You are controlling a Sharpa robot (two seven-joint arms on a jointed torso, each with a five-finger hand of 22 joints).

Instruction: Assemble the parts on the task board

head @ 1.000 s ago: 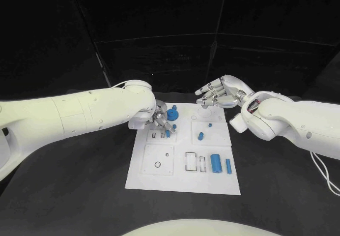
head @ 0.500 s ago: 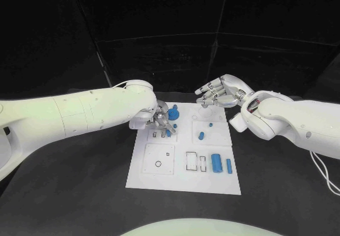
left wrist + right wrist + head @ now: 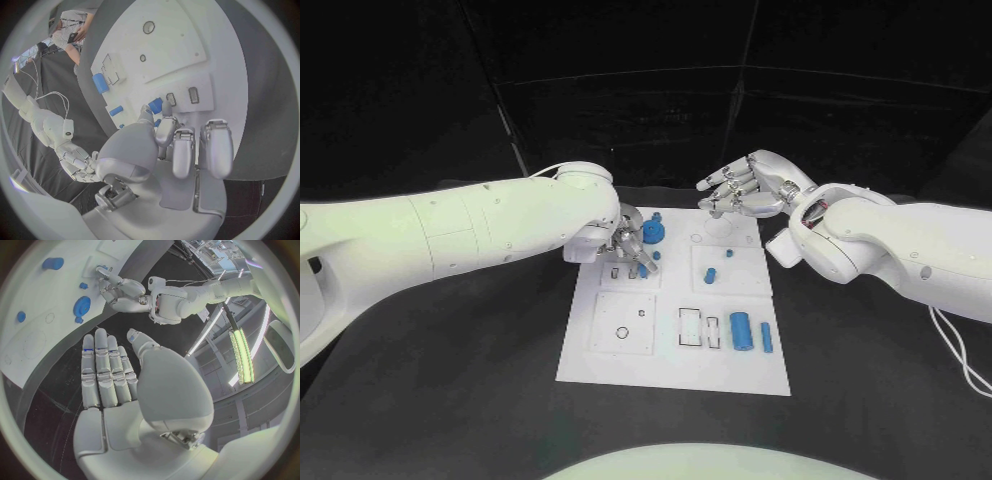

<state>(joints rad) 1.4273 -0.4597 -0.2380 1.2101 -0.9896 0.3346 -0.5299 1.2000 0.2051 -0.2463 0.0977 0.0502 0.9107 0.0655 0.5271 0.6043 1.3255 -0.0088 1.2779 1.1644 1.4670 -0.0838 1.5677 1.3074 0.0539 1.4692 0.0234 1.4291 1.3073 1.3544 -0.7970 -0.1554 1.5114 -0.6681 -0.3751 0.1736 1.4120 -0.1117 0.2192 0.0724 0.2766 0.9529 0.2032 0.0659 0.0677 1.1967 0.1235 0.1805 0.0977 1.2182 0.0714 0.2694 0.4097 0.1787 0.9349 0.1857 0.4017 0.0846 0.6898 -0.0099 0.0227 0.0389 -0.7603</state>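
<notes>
Head view: left robot hand (image 3: 626, 245) pinching part (image 3: 643, 268) at board (image 3: 675, 372) centre-left; right robot hand (image 3: 747, 190) spread, empty, upper centre. Several parts (image 3: 741, 333) loose, most assembly left.

no readable text, no labels, no brands, no numbers, no signs anywhere

Setting: robotics lab.
Evidence: black curtains (image 3: 733, 90) behind my black table (image 3: 444, 400); ceiling strip lights (image 3: 240, 352); white task board (image 3: 678, 372).
</notes>
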